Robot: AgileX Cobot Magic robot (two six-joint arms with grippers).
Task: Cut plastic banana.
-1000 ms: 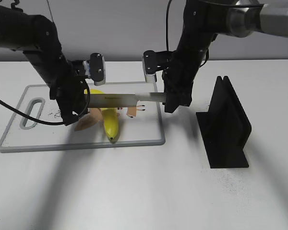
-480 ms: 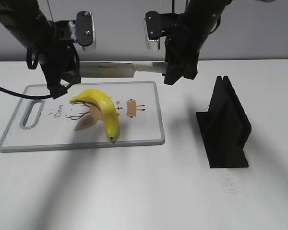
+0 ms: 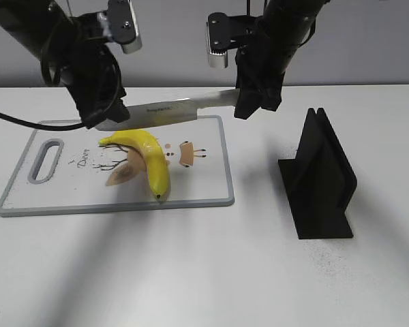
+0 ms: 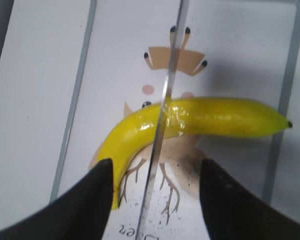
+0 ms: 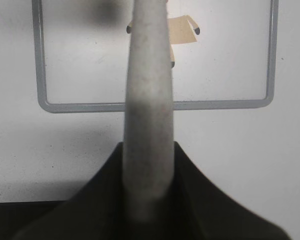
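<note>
Gripping the knife [image 3: 165, 112], right fingers [image 3: 253, 107] closed; left fingers [image 4: 100, 200] parted above banana [image 3: 147, 155].

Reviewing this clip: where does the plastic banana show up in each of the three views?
Exterior view: banana lies left of centre on the cutting board, below the knife.
Left wrist view: banana crosses mid-frame, under the knife's edge.
Right wrist view: not in it.
Shared landmark: the board's printed deer drawing.
</note>
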